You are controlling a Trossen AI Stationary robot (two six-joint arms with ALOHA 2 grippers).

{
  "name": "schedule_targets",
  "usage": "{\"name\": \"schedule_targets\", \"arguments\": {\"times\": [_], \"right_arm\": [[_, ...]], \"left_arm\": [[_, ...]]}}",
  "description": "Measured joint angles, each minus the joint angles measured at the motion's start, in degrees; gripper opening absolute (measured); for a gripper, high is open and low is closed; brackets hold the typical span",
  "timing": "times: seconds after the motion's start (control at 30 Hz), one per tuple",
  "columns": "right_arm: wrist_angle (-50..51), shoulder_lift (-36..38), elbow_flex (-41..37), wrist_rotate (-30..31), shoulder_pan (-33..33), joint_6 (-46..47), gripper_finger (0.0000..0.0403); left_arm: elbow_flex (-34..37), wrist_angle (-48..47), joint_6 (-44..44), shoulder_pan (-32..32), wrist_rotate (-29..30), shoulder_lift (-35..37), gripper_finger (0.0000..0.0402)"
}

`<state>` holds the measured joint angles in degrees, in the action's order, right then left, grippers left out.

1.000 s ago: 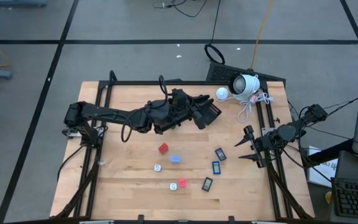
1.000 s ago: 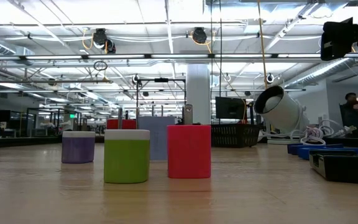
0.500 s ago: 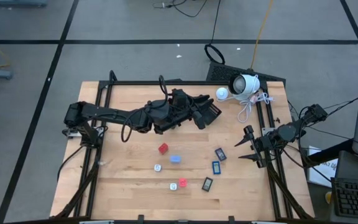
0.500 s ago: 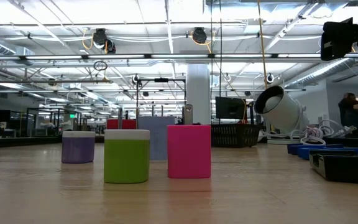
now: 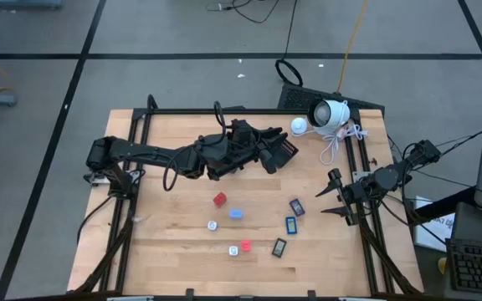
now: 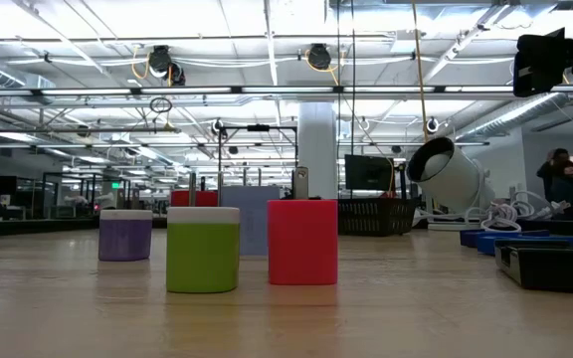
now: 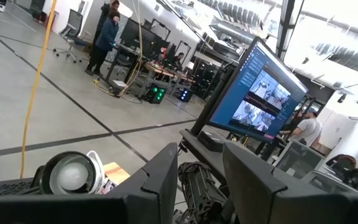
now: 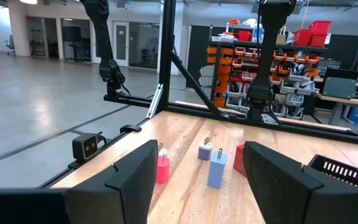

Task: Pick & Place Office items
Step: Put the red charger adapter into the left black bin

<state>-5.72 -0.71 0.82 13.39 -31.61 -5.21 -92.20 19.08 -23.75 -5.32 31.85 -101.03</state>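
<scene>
Small red plastic block point(image 5: 219, 199) below the left tool point(image 5: 284, 151): light, rigid; take by flat sides. Left tool slightly apart, right tool point(image 5: 331, 194) apart, both empty.

One camera hangs high above the worktop point(image 5: 174, 242) and looks straight down, taking in the whole surface, both arms and the floor around.

A second sits at worktop height, looking level across the wood into the room; a red block point(image 6: 302, 242) stands close to its lens.

The left wrist camera looks out past its own fingers point(image 7: 166, 180) toward a monitor point(image 7: 257, 93) and people beyond the table.

The right wrist camera looks across the worktop between its fingers point(image 8: 135, 177).

The pale blue block point(image 8: 217, 168) and the white round lamp point(image 5: 329, 113) each appear in more than one view.
</scene>
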Motion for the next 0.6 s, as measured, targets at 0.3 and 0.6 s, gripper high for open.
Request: {"name": "schedule_targets", "arguments": {"times": [0.3,0.6], "right_arm": [[0.0,0.0,0.0,-0.02,0.02,0.0,0.0224],[0.0,0.0,-0.02,0.0,0.02,0.0,0.0224]], "left_arm": [[0.0,0.01,0.34,0.11,-0.15,0.0,0.0127],[0.0,0.47,2.64,0.18,-0.36,0.0,0.0127]]}}
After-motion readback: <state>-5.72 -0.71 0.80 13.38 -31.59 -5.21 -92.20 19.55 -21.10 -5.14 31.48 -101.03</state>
